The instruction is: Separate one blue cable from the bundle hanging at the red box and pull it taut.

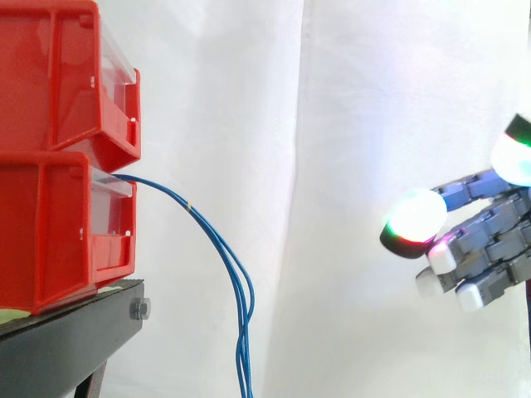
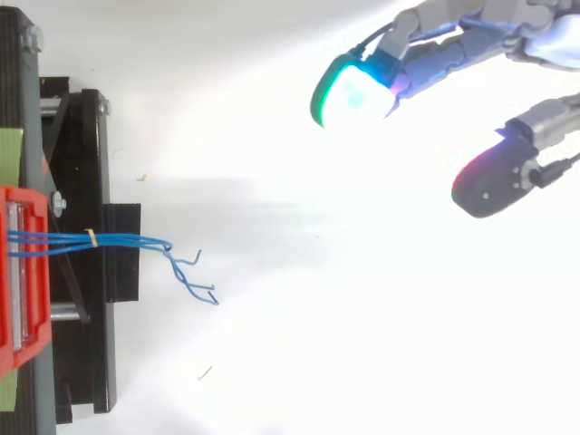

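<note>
A bundle of thin blue cables [image 1: 217,240] comes out of the lower red bin [image 1: 58,232], arcs to the right and hangs down past the bottom edge. From above, the cables [image 2: 109,241] leave the red bin [image 2: 23,272], held by a small yellow tie, and their loose ends splay out. My hand [image 1: 485,240] hovers well to the right of the cables, touching nothing. It is open, with fingers stretched toward the bins and glowing pads; in the top view the hand [image 2: 471,36] sits at the upper right, thumb apart from the fingers.
Two red bins are stacked, the upper one [image 1: 62,75] above the lower, on a black stand [image 1: 75,332]. A white curtain [image 1: 348,124] hangs behind. Between cables and hand lies a wide gap.
</note>
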Controlling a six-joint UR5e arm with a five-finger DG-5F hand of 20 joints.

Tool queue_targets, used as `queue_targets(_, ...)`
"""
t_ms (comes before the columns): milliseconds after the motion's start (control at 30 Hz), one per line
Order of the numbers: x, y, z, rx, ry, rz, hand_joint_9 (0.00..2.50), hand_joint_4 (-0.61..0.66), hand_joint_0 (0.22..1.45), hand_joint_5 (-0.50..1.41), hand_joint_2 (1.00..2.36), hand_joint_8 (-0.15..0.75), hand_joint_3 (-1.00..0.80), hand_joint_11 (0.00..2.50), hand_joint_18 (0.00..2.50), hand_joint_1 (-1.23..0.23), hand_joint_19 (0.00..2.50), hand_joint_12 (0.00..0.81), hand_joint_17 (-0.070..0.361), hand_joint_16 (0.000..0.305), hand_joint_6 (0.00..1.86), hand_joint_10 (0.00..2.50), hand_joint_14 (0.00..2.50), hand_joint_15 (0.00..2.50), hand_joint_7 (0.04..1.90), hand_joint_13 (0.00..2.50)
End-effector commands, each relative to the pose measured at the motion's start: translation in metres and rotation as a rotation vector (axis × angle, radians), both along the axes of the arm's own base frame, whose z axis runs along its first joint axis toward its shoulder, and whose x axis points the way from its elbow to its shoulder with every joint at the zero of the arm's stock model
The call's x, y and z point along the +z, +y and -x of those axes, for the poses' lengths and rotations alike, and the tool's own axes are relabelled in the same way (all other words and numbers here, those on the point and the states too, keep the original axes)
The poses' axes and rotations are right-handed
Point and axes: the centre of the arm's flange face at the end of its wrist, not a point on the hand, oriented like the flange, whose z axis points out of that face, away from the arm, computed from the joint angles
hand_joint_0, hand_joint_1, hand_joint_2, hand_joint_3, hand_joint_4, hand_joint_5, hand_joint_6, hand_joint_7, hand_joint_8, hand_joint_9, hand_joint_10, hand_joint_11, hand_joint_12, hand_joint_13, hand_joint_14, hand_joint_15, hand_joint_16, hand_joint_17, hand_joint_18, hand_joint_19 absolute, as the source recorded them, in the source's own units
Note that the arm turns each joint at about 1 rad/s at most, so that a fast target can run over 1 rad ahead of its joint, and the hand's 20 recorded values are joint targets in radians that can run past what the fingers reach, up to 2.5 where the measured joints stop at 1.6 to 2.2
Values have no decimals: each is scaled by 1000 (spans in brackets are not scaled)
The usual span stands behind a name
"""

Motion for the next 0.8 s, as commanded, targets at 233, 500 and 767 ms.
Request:
queue_targets(233,6,8,-21,-12,-39,-12,608,260,553,-202,1000,319,-500,297,491,-475,275,305,79,35,503,9,7,211,810,387)
queue_targets(500,-11,15,-29,-23,-14,-6,627,267,553,-198,1000,326,-500,294,521,-461,286,314,80,35,503,9,8,222,809,422)
queue_targets(767,-28,19,-60,-16,-16,-28,636,268,558,-197,1000,327,-500,310,533,-490,300,314,79,35,503,10,7,225,806,430)
